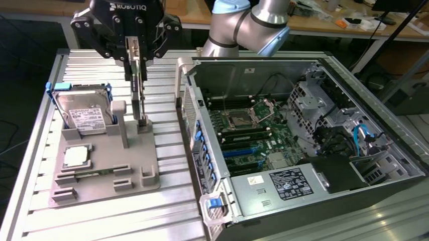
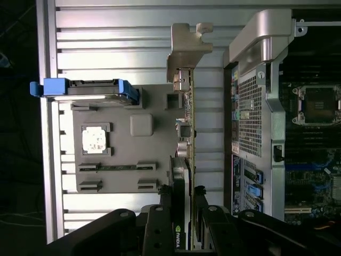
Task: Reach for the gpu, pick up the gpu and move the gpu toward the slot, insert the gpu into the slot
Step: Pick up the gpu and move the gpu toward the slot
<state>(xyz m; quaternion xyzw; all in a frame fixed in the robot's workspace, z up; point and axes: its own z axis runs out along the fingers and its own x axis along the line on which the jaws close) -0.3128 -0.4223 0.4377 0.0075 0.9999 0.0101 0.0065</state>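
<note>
Progress check, exterior view, left to right.

Drive (image 1: 84,113) stands in its cradle at the exterior view's left. Chip (image 1: 76,155) lies flat in front of it. Both sit on the grey fixture (image 1: 100,178) and neither belongs to the task.

Next right: gpu (image 1: 138,95) stands on edge, long side level. Its lower edge is well above the fixture's posts (image 1: 122,126) and its upper edge is between the fingers of the gripper (image 1: 136,63). The wrist view agrees: 2 fingers (image 2: 159,218) press against either face of the card, closed to a narrow gap that the card fills. Bracket (image 2: 187,48) is at the far end.

Judgement: step 1 (reach) is done and the grasp is made. The lower edge has cleared the posts; it looks well above them.

Further right: open case (image 1: 241,75) with the green board (image 1: 258,129) inside. The blue slot (image 1: 244,148) on it has nothing seated in it. Gpu and slot are well apart, with the case wall between them.

Judgement: transfer and insertion are both outstanding. Roughly 1 of 3 steps is complete, and step 2 is under way.
</note>
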